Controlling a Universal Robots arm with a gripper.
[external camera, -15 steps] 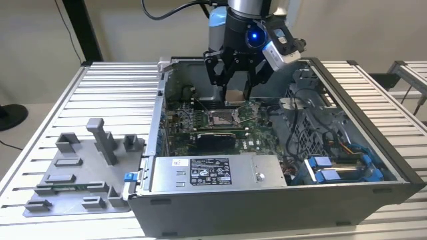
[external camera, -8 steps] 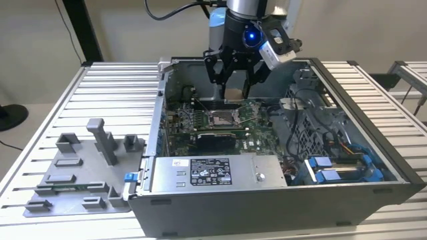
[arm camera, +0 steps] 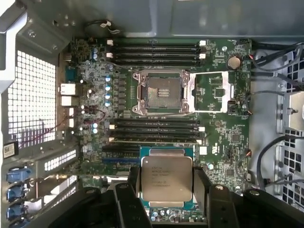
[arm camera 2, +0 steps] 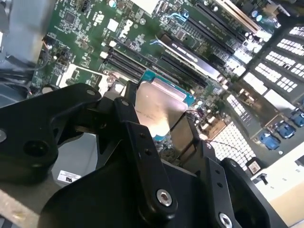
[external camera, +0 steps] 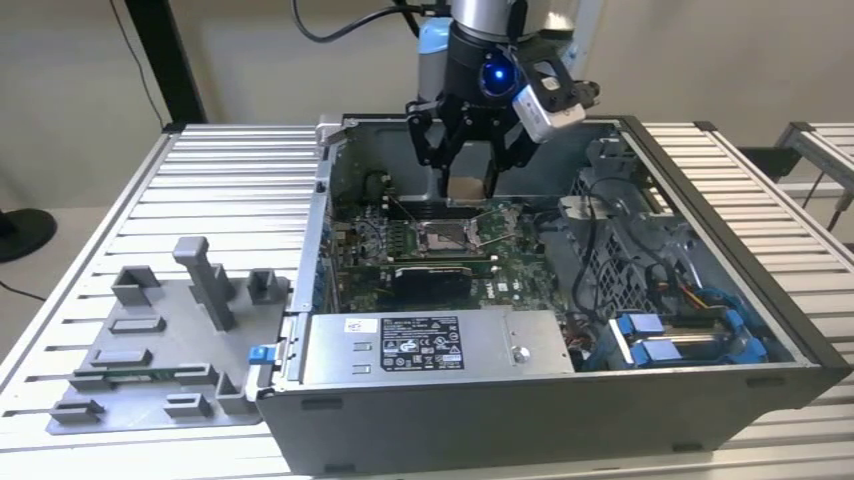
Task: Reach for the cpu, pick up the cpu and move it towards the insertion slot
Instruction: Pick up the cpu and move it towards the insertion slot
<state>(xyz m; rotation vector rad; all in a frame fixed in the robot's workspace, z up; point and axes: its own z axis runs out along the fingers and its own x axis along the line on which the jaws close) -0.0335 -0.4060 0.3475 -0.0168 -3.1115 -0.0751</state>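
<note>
My gripper (external camera: 467, 178) hangs inside the open computer case, shut on the cpu (external camera: 466, 189), a small pale metal square gripped by its two side edges. In the first wrist view the cpu (arm camera: 166, 176) sits level between the black fingers (arm camera: 134, 184), face up with a teal rim. The insertion slot (arm camera: 161, 91) lies further across the green board, its silver frame open and its dark centre bare. In the exterior view the insertion slot (external camera: 443, 236) is just below and in front of the held chip. The second wrist view shows the cpu (arm camera 2: 159, 108) from beneath, above the board.
Black memory slots (arm camera: 156, 128) run between the chip and the socket. The case walls (external camera: 327, 200) ring the board. A power supply (external camera: 427, 345) sits at the front, cables and a drive cage (external camera: 641, 250) at the exterior view's right. A grey fixture plate (external camera: 160, 330) lies on the table outside.
</note>
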